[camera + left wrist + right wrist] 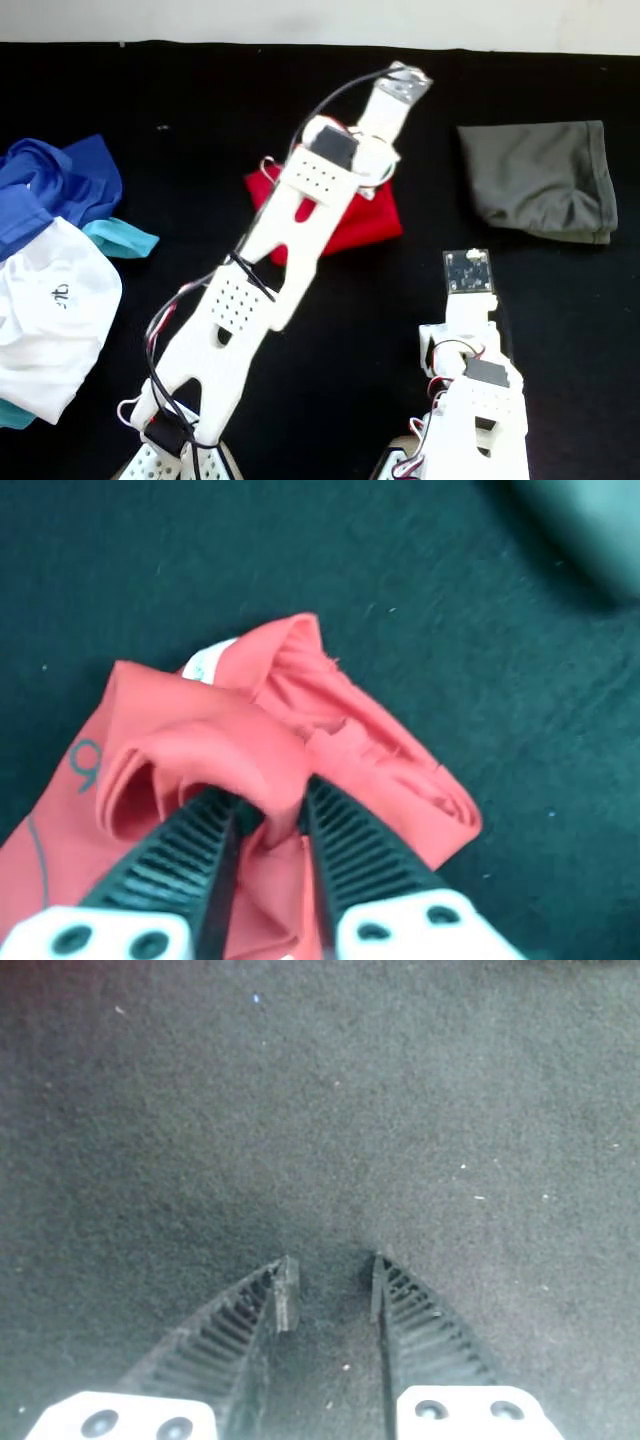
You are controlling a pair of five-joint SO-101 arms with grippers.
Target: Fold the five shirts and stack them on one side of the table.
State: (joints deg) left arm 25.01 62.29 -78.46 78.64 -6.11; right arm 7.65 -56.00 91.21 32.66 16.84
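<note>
At the left wrist we see the left gripper (270, 815) pinched on a fold of the red shirt (340, 730), mid-table (200, 90); the right gripper (328, 1285) stands slightly open, empty; from above, a folded grey shirt (540, 178) lies right

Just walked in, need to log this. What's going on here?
The left gripper is pinching a fold of the red shirt mid-table. The right gripper rests partly open on bare black table. A gray shirt lies folded at the right; a blue shirt, a white shirt and a teal shirt sit heaped at the left.
</note>
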